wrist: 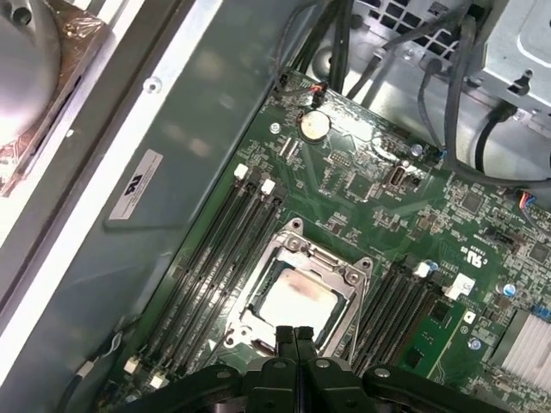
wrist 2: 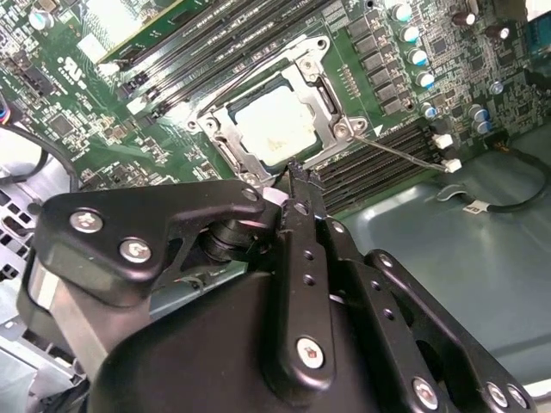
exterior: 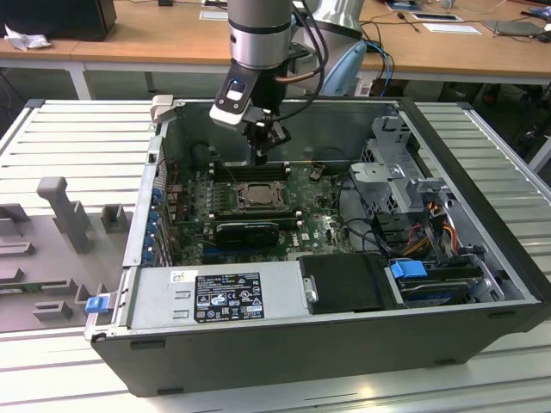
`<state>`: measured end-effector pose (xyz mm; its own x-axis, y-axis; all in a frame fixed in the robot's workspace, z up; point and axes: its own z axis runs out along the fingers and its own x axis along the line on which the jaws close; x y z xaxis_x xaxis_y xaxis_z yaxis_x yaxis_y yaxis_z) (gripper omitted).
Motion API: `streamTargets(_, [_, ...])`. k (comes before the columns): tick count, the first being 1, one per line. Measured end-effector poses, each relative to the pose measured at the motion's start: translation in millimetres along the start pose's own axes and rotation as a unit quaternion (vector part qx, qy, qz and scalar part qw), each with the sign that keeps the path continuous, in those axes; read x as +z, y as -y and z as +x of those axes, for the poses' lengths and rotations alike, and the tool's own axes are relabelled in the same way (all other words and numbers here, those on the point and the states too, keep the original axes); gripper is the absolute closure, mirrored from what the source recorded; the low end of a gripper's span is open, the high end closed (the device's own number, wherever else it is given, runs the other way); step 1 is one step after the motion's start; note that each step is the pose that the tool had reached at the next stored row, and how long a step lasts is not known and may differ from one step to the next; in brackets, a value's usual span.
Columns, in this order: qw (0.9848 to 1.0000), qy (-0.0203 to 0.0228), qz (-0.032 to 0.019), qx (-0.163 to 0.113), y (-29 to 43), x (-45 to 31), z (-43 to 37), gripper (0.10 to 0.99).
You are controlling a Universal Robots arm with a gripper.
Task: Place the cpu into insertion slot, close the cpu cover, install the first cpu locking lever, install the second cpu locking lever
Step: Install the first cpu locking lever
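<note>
in the first wrist view the fingertips cover one edge of the cpu cover (wrist: 329,255), and the board past that edge is cut off by the gripper's black body. in the second wrist view the same body hides one corner of the cover (wrist 2: 325,84). whether the fingertips touch the cover, or hang just above it, cannot be told. a thin steel lever (wrist 2: 400,153) runs out from a corner of the cover across the memory slots (wrist 2: 379,163); whether its end is latched is hard to make out.

the cpu (wrist: 297,301) lies flat in the socket, framed by the cover's square window. in the second wrist view its top (wrist 2: 274,120) is pale silvery-beige with a faint darker smear. the cover is a silvery metal frame lying down around the cpu, with screw heads at its corners.

the arm comes down almost upright into the open case (exterior: 258,344), wrist pointing at the board. the gripper (exterior: 263,151) sits over the cover's edge, its two fingers pressed together with nothing between them, seen in both wrist views (wrist: 293,334) (wrist 2: 295,172).
</note>
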<state>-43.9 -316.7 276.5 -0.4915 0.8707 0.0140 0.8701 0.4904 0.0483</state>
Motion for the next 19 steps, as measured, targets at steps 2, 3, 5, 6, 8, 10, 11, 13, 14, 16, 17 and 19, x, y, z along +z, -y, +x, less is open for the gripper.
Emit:
streamTargets(2, [1.0000,-0.0003,0.0001,-0.006,0.0,0.0,0.0,0.980])
streamTargets(3, [1.0000,-0.0004,0.0001,-0.008,0.0,0.0,0.0,0.980])
streamTargets(5, [0.9999,-0.0007,0.0002,-0.015,0.0,0.0,0.0,0.980])
streamTargets(6, [0.9998,-0.0009,0.0002,-0.019,0.0,0.0,0.0,0.980])
streamTargets(8, [0.9997,-0.0012,0.0004,-0.026,0.0,0.0,0.0,0.980])
streamTargets(10, [0.9995,-0.0015,0.0004,-0.031,0.0,0.0,0.0,0.980])
streamTargets(11, [0.9994,-0.0016,0.0005,-0.034,0.0,0.0,0.0,0.980])
streamTargets(13, [0.9993,-0.0019,0.0005,-0.039,0.0,0.0,0.0,0.980])
streamTargets(14, [0.9991,-0.0020,0.0006,-0.041,0.0,0.0,0.0,0.980])
streamTargets(16, [0.9989,-0.0023,0.0006,-0.047,0.0,0.0,0.0,0.980])
streamTargets(17, [0.9988,-0.0024,0.0007,-0.049,0.0,0.0,0.0,0.980])
streamTargets(19, [0.9983,-0.0028,0.0008,-0.058,0.0,0.0,0.0,0.980])
